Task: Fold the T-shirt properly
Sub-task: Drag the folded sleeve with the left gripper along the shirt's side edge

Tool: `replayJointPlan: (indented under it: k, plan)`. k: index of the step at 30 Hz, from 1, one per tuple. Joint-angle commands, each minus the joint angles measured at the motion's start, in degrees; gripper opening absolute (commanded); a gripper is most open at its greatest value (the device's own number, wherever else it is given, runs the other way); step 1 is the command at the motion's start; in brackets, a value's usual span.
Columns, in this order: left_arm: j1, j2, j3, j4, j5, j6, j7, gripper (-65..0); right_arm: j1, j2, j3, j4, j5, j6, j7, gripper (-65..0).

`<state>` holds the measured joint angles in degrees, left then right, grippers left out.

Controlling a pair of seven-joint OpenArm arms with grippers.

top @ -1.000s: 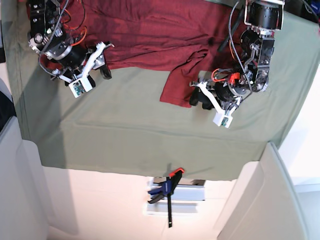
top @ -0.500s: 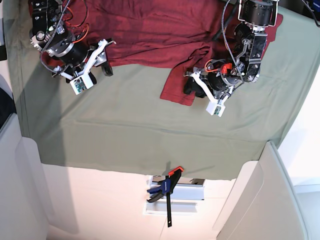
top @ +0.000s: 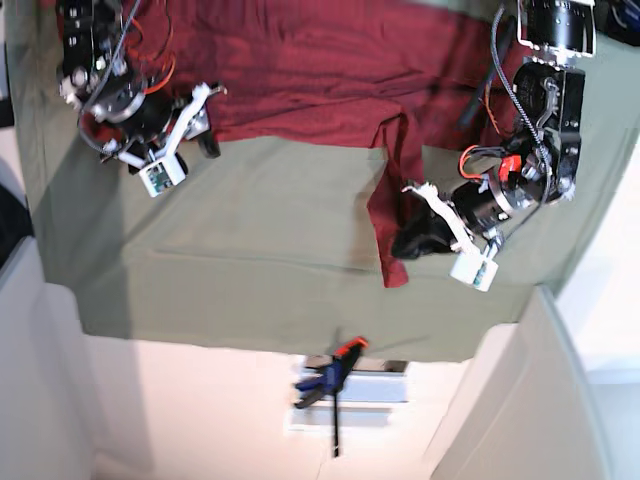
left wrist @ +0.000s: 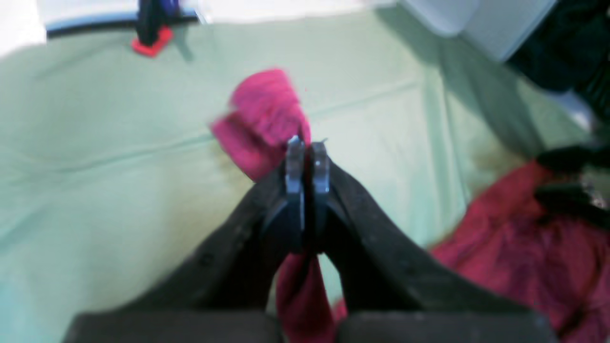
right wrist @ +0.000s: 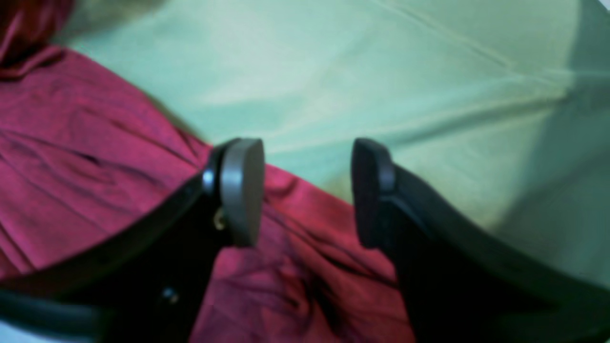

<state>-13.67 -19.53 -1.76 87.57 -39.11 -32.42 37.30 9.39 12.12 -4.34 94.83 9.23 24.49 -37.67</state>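
"What are the left gripper's fingers doing?"

"They're together, nipping a narrow bit of the T-shirt. In the left wrist view dark red fabric sticks out past the tips in a bunched flap, and more runs back underneath the fingers."

"And the right gripper?"

"Spread wide, with nothing between its fingers. In its own wrist view, the shirt's rumpled edge runs behind the gap on a slant, and I can't tell whether either finger touches it."

"Where's the rest of the shirt?"

"Across the upper part of the green cloth in the base view, creased and running out of the picture at the top. From its lower side a twisted strip reaches down to the left gripper, its end pointing at the cloth's lower edge but stopping short of it."

"Does the strip lie flat?"

"No, it's narrow and twisted. I can't tell how much of it rests on the cloth."

"Anything farther out?"

"A clamp with a red tip, at the middle of the cloth's lower edge, its dark bar pointing away from the cloth. Then a pale panel beyond the lower left corner, and another beyond the lower right one."
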Motion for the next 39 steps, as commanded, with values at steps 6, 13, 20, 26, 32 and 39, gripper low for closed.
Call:
replayJointPlan:
  k: [6, 13, 20, 26, 32, 39]
  plan:
    - [5.1, -2.7, -3.8, 9.8, -3.5, -0.4, -0.1, -65.0, 1.2, 5.4, 0.3, 1.2, 3.0, 0.3, -1.1, -34.8]
    - [12.0, -2.7, -5.8, 15.7, -3.5, -0.4, 0.9, -65.0, -3.9, 10.9, 0.2, 0.7, 6.9, 3.7, -1.8, -34.8]
    - [12.6, -2.7, -7.3, 16.0, -5.0, -0.4, 1.2, -65.0, -5.4, 11.0, 0.2, -3.4, 6.6, 4.5, 2.1, -34.8]
    - [13.2, -2.7, -8.2, 16.0, -5.1, -0.4, 2.6, -65.0, -5.4, 11.0, 0.2, -4.9, 6.0, 4.4, 4.2, -48.6]
    - [13.5, -2.7, -15.3, 16.2, -9.6, -2.3, 4.9, -65.0, -5.3, 11.0, 0.3, -4.9, 6.3, 4.4, 4.3, -65.0]
    - [19.6, -2.7, -25.9, 18.3, -16.1, -4.4, 7.5, -65.0, -5.3, 11.0, 0.3, -3.3, 6.2, 4.4, 4.3, -65.0]
